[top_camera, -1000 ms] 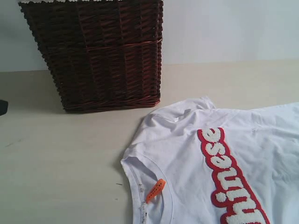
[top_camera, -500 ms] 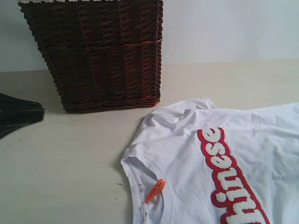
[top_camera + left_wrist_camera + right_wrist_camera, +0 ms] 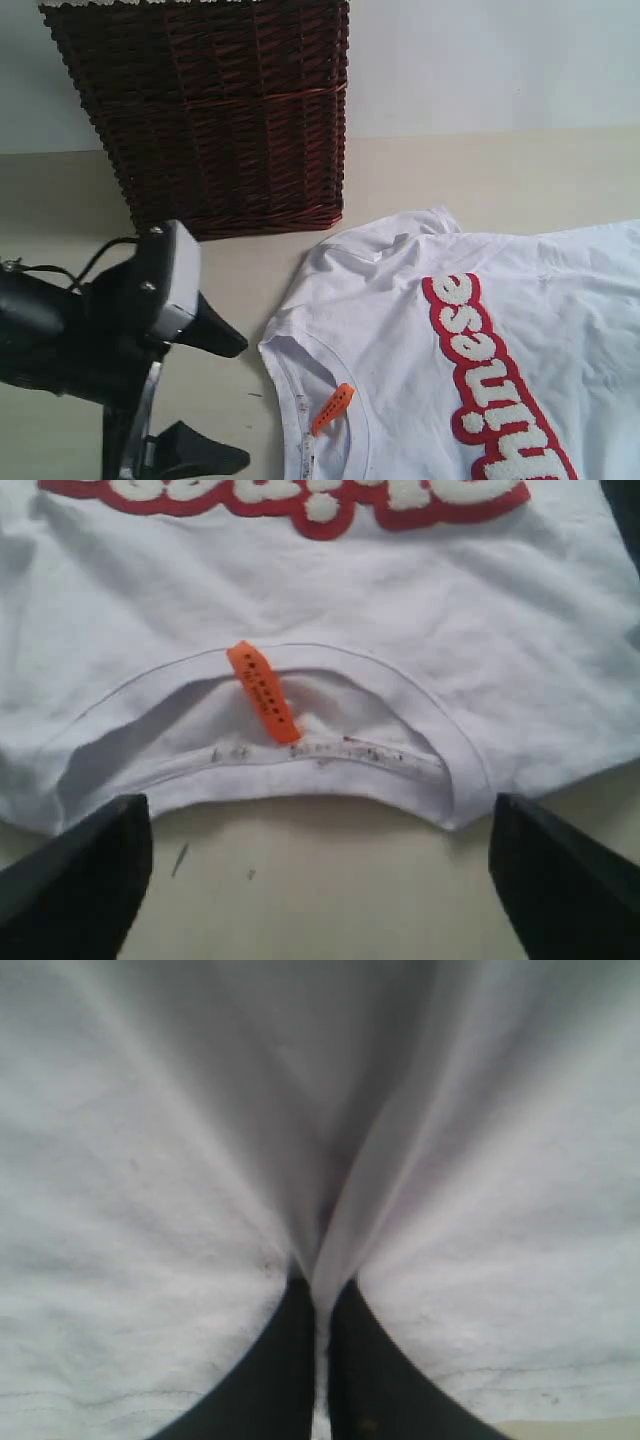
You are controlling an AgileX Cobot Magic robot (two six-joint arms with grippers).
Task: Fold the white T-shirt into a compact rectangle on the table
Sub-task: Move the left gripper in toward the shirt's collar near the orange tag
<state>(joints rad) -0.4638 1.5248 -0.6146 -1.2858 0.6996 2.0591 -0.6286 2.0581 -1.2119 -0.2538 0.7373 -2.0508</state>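
Observation:
The white T-shirt (image 3: 400,330) lies spread on the table (image 3: 470,170), its red band of white letters (image 3: 495,390) running down the right side. An orange tag (image 3: 333,407) sits in the collar. My left gripper (image 3: 232,400) stands open just left of the collar, one finger on each side of bare table. In the left wrist view the collar (image 3: 300,755) and tag (image 3: 263,692) lie just beyond the open left gripper (image 3: 320,880). My right gripper (image 3: 320,1290) is shut on a pinched fold of the T-shirt (image 3: 150,1160); it is outside the exterior view.
A dark red-brown wicker basket (image 3: 210,110) stands at the back left of the table, just behind the left arm. Bare table lies behind the shirt, to the right of the basket.
The left arm has come in from the left edge up to the shirt's collar, and its jaws have opened wide. The shirt has not shifted.

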